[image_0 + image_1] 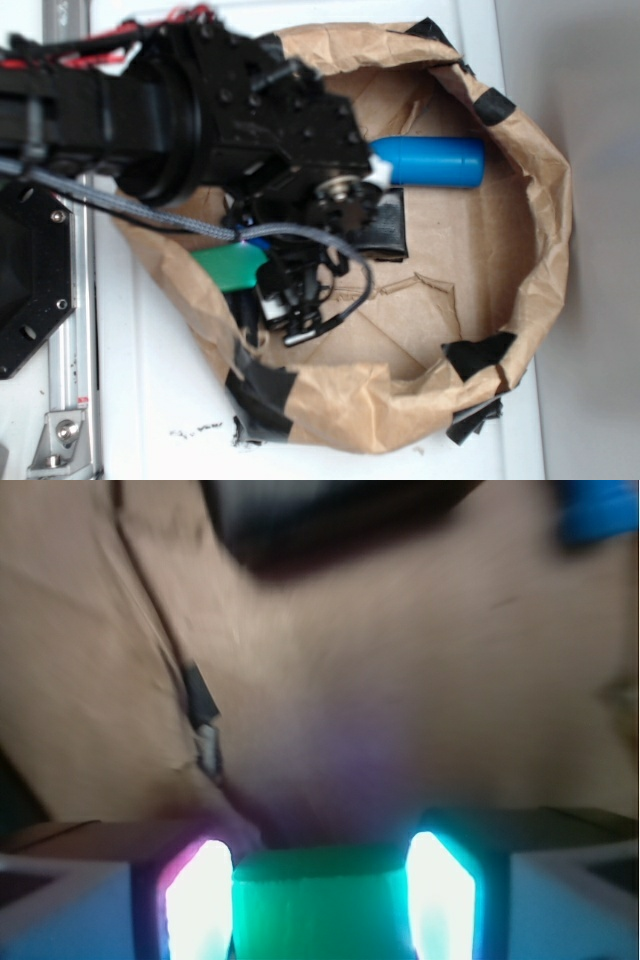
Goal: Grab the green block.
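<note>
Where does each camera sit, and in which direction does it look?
Exterior: sits above, looking down into the brown paper bag; shows the black arm, blue bottle, black pad, green block.
Wrist: sits on the arm just behind the claw, looking along it at the bag floor; shows two glowing fingers with the green block between them.
Shared: green block, bag paper, blue bottle, black pad.
</note>
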`<state>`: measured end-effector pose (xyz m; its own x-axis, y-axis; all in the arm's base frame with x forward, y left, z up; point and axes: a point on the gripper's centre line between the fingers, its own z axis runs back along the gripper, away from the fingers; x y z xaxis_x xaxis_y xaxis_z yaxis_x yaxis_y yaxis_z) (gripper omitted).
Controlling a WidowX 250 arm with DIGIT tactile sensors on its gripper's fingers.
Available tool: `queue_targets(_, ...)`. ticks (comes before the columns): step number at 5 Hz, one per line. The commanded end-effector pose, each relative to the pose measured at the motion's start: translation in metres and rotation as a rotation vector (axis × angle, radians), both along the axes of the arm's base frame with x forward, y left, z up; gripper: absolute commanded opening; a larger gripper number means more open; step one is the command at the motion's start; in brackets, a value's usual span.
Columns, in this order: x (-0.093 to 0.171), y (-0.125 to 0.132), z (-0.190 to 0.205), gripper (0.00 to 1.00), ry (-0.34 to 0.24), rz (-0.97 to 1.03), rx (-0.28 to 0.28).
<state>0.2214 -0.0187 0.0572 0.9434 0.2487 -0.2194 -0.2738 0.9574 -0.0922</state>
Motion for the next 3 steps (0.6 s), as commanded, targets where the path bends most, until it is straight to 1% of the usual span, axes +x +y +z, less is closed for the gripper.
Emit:
queue_targets(1,0.013,0.003,0.098,0.00,-0.262,0.057,0.102)
queue_targets(2,0.003,0.001,0.109,0.00,-0.376,0.040,0.136)
queue_targets(3,0.007,0.003,0.105,0.00,-0.353,0.041,0.146)
